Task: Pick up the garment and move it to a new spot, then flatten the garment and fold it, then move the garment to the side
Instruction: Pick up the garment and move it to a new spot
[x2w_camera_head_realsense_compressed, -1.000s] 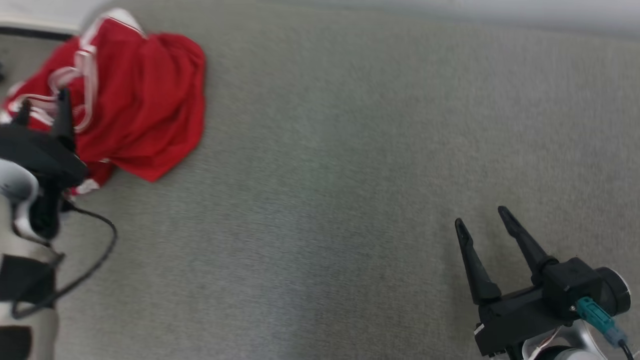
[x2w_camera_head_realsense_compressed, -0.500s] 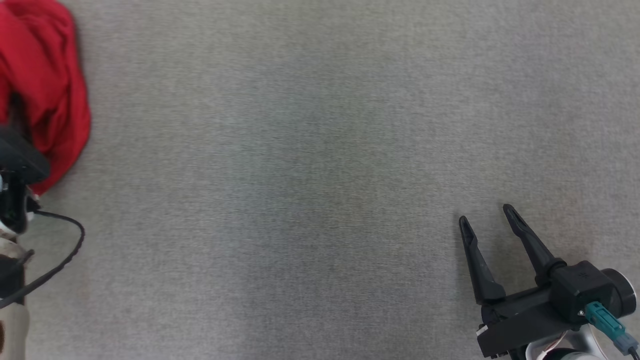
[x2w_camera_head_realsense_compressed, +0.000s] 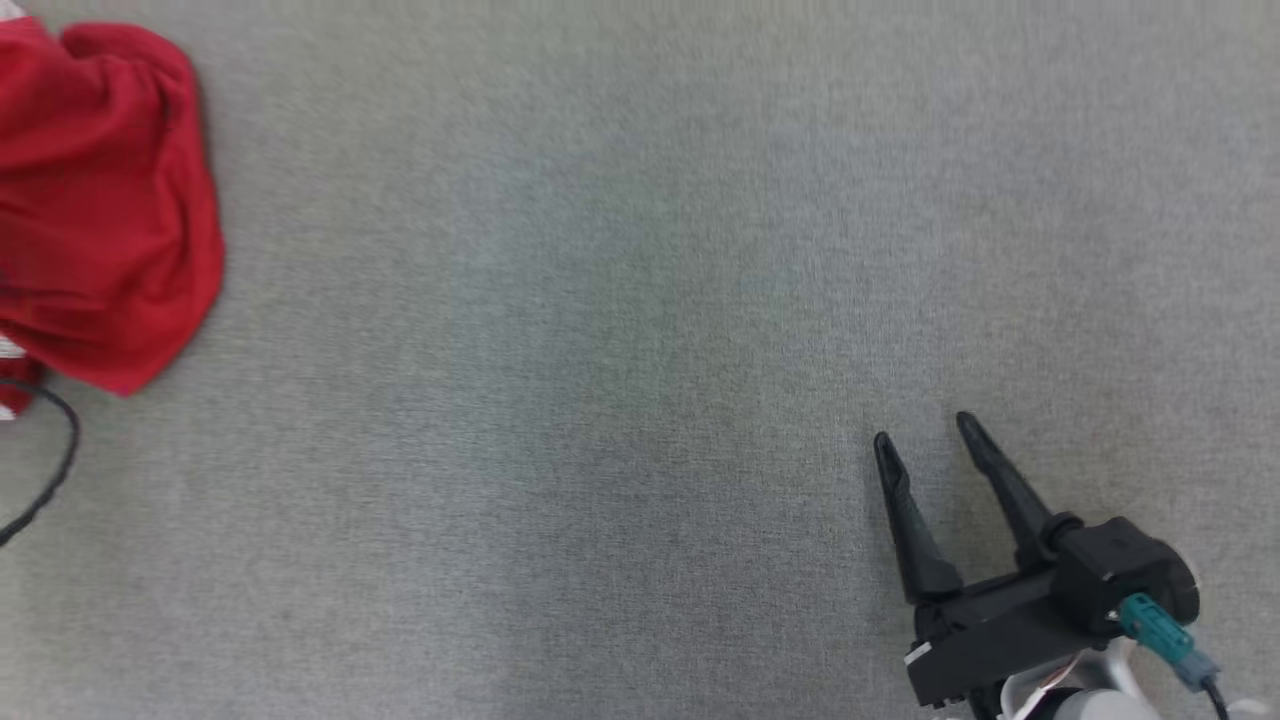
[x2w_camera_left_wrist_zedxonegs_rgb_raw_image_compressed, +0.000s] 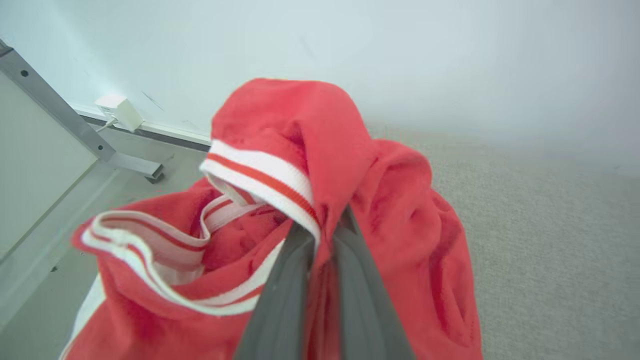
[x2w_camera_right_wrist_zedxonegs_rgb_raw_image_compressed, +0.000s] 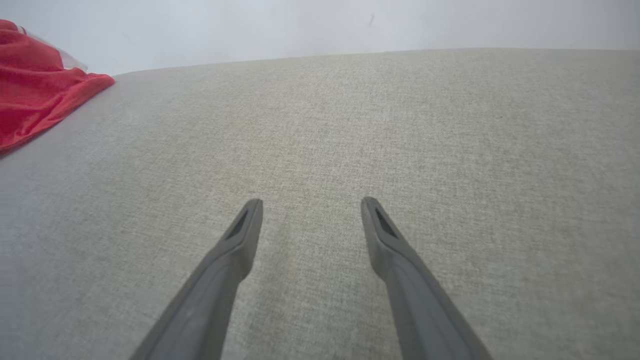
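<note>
The garment (x2w_camera_head_realsense_compressed: 100, 200) is a crumpled red top with white striped trim, lying at the far left edge of the grey surface in the head view. In the left wrist view my left gripper (x2w_camera_left_wrist_zedxonegs_rgb_raw_image_compressed: 325, 225) is shut on a bunched fold of the garment (x2w_camera_left_wrist_zedxonegs_rgb_raw_image_compressed: 400, 200) just beside a white-and-red striped band. The fabric rises around the fingers and hides their tips. My right gripper (x2w_camera_head_realsense_compressed: 925, 430) stands open over bare surface at the lower right, far from the cloth. In the right wrist view its fingers (x2w_camera_right_wrist_zedxonegs_rgb_raw_image_compressed: 312, 201) are spread, with the garment (x2w_camera_right_wrist_zedxonegs_rgb_raw_image_compressed: 35, 95) at the far left.
A grey woven surface (x2w_camera_head_realsense_compressed: 600, 350) stretches across the middle and right. A black cable (x2w_camera_head_realsense_compressed: 55, 460) loops at the left edge. Behind the garment are a pale wall, a metal frame leg (x2w_camera_left_wrist_zedxonegs_rgb_raw_image_compressed: 55, 105) and a white plug (x2w_camera_left_wrist_zedxonegs_rgb_raw_image_compressed: 117, 111).
The head camera has swung, shifting the whole picture. My left gripper has gone from open to shut on the garment. The right gripper stays open.
</note>
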